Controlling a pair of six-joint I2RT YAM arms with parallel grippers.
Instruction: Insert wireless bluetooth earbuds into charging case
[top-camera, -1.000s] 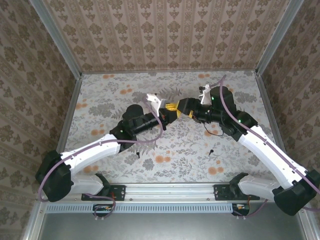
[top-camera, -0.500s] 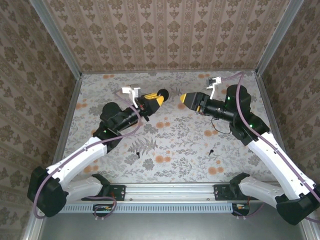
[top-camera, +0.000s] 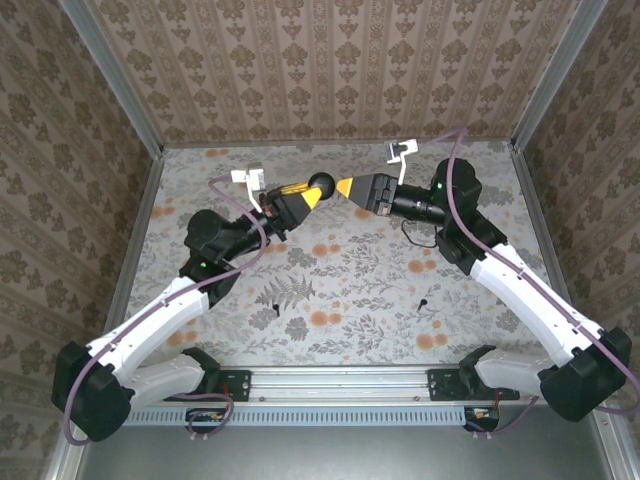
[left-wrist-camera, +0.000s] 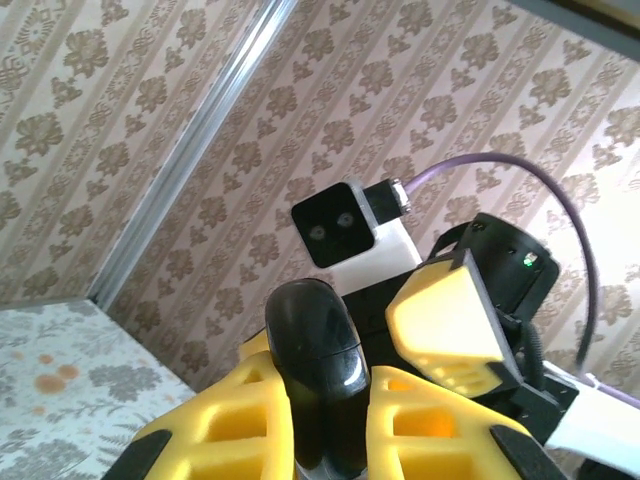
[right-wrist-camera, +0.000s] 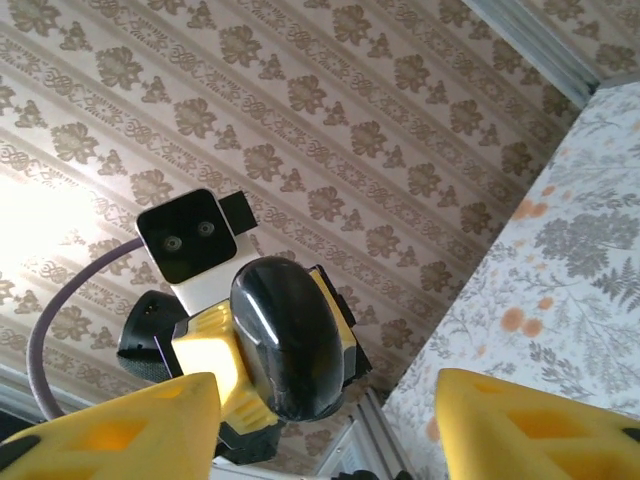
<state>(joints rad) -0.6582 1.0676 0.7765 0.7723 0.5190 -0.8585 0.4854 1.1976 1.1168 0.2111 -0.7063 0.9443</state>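
The charging case is a glossy black pebble with a seam across it, held in the air above the back of the table. My left gripper is shut on it, and its yellow fingers clamp the case from both sides. My right gripper faces the case tip to tip, just to its right, open and a little apart from it. In the right wrist view the case sits ahead of the wide gap between the right fingers. Two tiny black earbuds lie on the table, one at the near left and one at the near right.
The table carries a floral cloth and is walled by patterned panels with metal corner posts. A metal rail runs along the near edge between the arm bases. Both arms reach diagonally toward the back middle.
The two grippers were together mid-table, drew apart, and now stand close again farther back and higher. The left keeps its hold on the case. The right jaws have narrowed a little.
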